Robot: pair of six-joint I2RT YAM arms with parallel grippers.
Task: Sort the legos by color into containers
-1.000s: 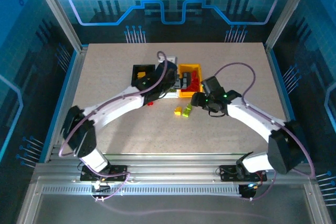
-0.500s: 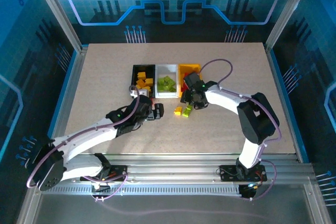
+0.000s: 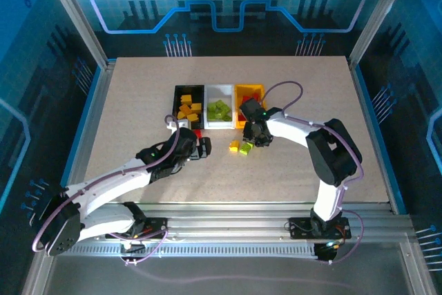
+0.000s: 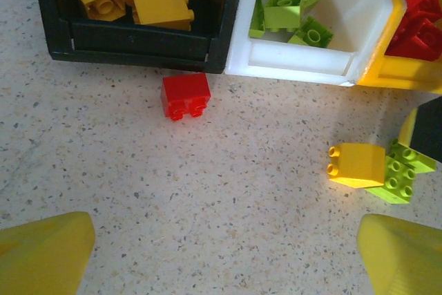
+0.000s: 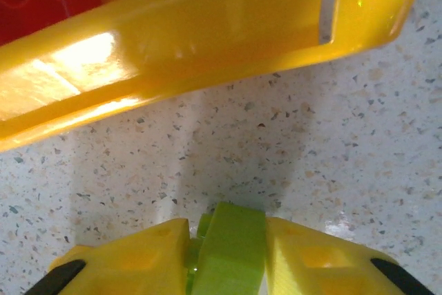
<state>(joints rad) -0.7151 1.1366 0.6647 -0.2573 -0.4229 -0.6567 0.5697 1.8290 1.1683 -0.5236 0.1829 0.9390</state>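
Three containers stand in a row: a black bin (image 3: 188,103) with orange-yellow legos (image 4: 161,6), a white bin (image 3: 219,110) with lime green legos (image 4: 284,15), and a yellow-orange bin (image 3: 248,94) with red legos (image 4: 414,29). A loose red lego (image 4: 185,96) lies just in front of the black bin. A yellow lego (image 4: 356,165) touches a green lego (image 4: 402,175) further right. My left gripper (image 4: 224,260) is open above bare table, short of the red lego. My right gripper (image 5: 228,240) is shut on a lime green lego (image 5: 231,246), just in front of the yellow-orange bin's wall (image 5: 173,39).
The bins sit mid-table, side walls touching. Speckled tabletop (image 3: 290,170) stretches free to the right and toward the near edge. Metal frame posts and blue panels ring the table. The two arms reach in from both sides, their grippers (image 3: 204,146) (image 3: 252,139) close together.
My left arm has drawn back from over the bins to the table in front of them, still open. My right gripper moved in to the loose bricks and closed on the green one.
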